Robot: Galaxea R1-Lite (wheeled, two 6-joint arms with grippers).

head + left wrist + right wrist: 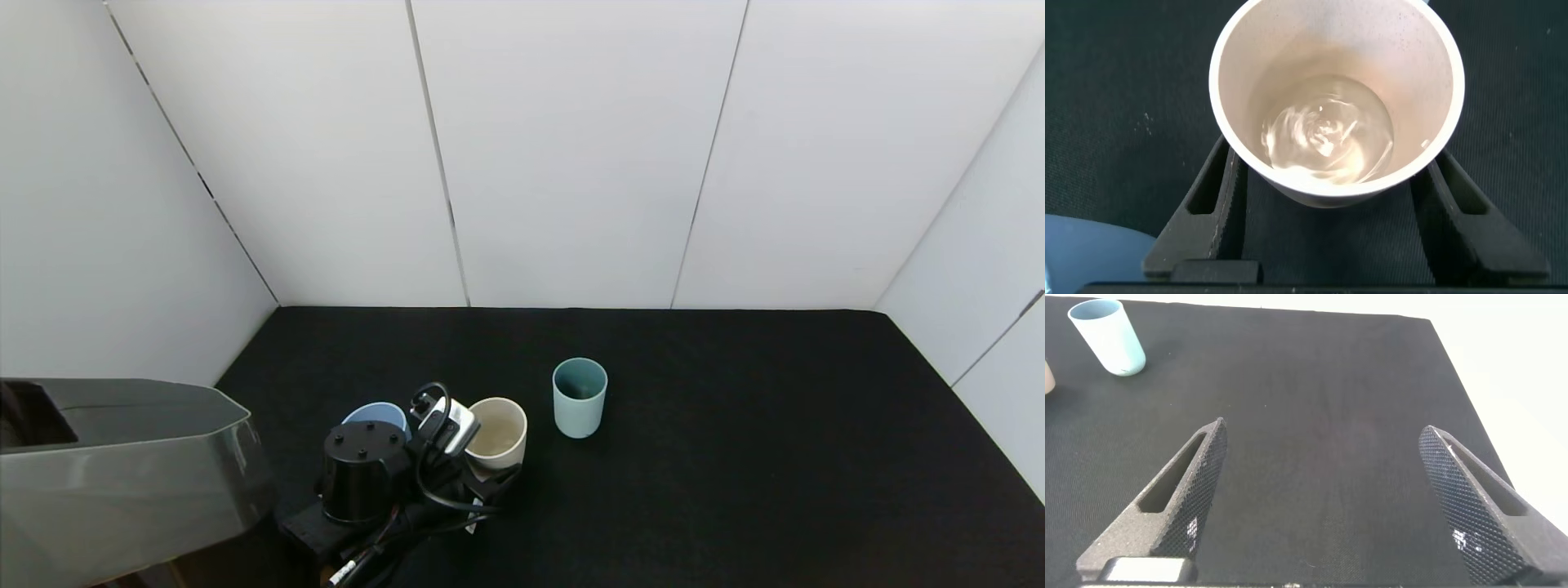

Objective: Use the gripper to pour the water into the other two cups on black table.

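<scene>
My left gripper (494,474) has its fingers (1208,204) on both sides of the beige cream-rimmed cup (498,431), shut on it low over the black table (735,457). Water (1327,135) swirls inside that cup (1290,49). The light blue cup (377,413) stands just left of it, partly hidden behind my black wrist; its rim shows in the left wrist view (1086,253). The pale teal-green cup (580,398) stands upright to the right and a little farther back. My right gripper (1323,429) is open and empty over bare table, out of the head view.
White panel walls close the table at the back and both sides. The grey arm shell (122,474) fills the near left corner. The teal-green cup also shows far off in the right wrist view (1106,335). The table's right edge (1454,367) runs beside the right gripper.
</scene>
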